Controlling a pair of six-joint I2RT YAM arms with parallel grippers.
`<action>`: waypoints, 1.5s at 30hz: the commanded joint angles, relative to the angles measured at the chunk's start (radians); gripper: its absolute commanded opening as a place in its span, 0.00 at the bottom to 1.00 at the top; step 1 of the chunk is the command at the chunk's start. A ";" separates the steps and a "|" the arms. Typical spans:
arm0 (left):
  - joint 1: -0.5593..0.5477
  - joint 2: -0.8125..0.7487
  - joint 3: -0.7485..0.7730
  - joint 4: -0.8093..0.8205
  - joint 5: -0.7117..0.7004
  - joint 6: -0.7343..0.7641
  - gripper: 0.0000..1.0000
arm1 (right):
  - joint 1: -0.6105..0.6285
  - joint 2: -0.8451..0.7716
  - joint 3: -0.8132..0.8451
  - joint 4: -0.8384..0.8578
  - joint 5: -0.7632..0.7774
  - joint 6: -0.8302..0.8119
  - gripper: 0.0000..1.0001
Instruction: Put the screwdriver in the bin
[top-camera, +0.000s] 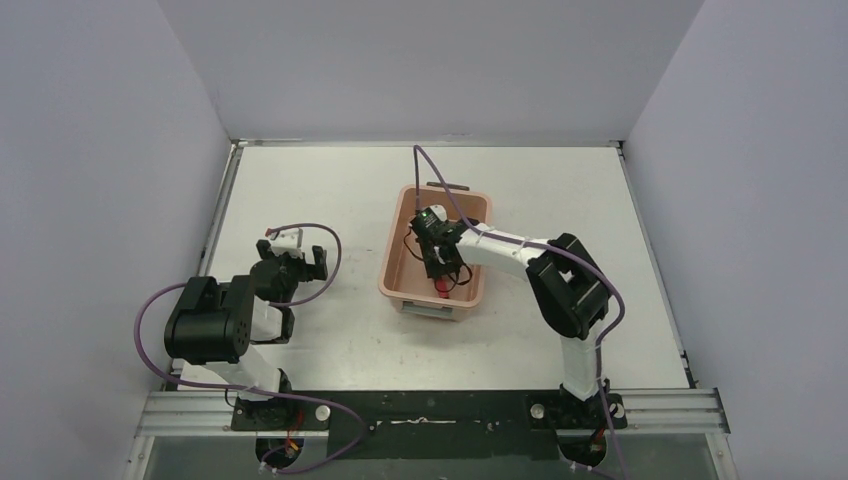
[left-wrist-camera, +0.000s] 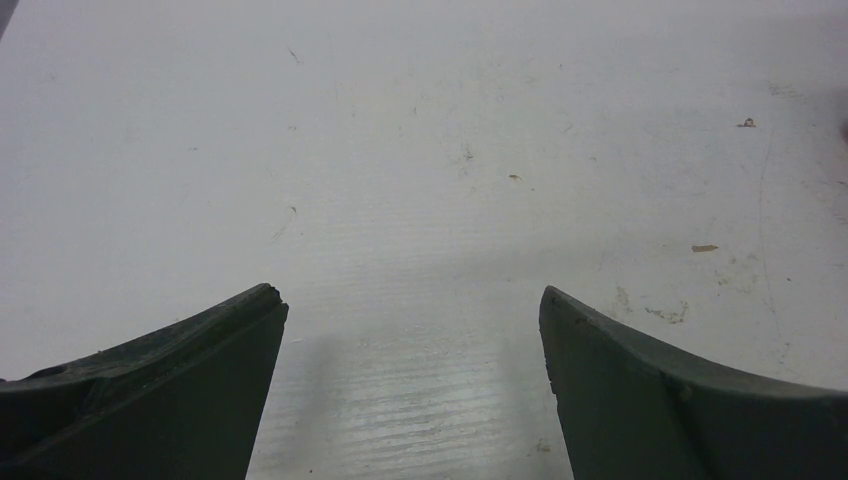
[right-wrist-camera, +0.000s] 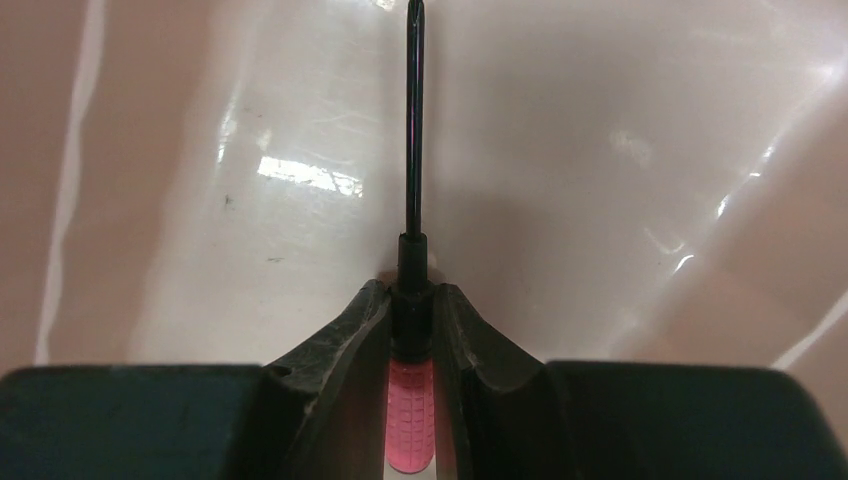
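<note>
Seemingly, the task was nearly finished. The right gripper (top-camera: 441, 270) hung low inside the bin (top-camera: 392, 272), its jaws closed on the screwdriver (top-camera: 443, 291), so the tool was within the tub's walls but not yet let go. What was left, judging from this, was to open the jaws, let the screwdriver settle on the bin's floor and withdraw. The left gripper (top-camera: 291, 264) hovered over the table (top-camera: 300, 190) well apart from the bin, wide open and holding nothing.

The top view placed gripper and tub together, yet showed only a red speck of handle near the bin's near end. The right wrist view supplied the grip itself: both fingers (right-wrist-camera: 345, 340) pinched the collar where red handle met black shaft, and the shaft pointed out over the glossy pink floor (whether its tip touched the plastic could not be told). The left wrist view showed only scuffed white tabletop between its spread jaws.
</note>
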 joint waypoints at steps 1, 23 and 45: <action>-0.002 -0.012 0.014 0.048 -0.004 0.003 0.97 | -0.015 -0.013 -0.004 0.034 0.033 0.055 0.15; -0.002 -0.012 0.014 0.048 -0.003 0.004 0.97 | -0.117 -0.408 0.110 -0.009 0.176 -0.130 1.00; -0.002 -0.012 0.015 0.046 -0.004 0.004 0.97 | -0.744 -0.811 -0.964 0.952 0.187 -0.208 1.00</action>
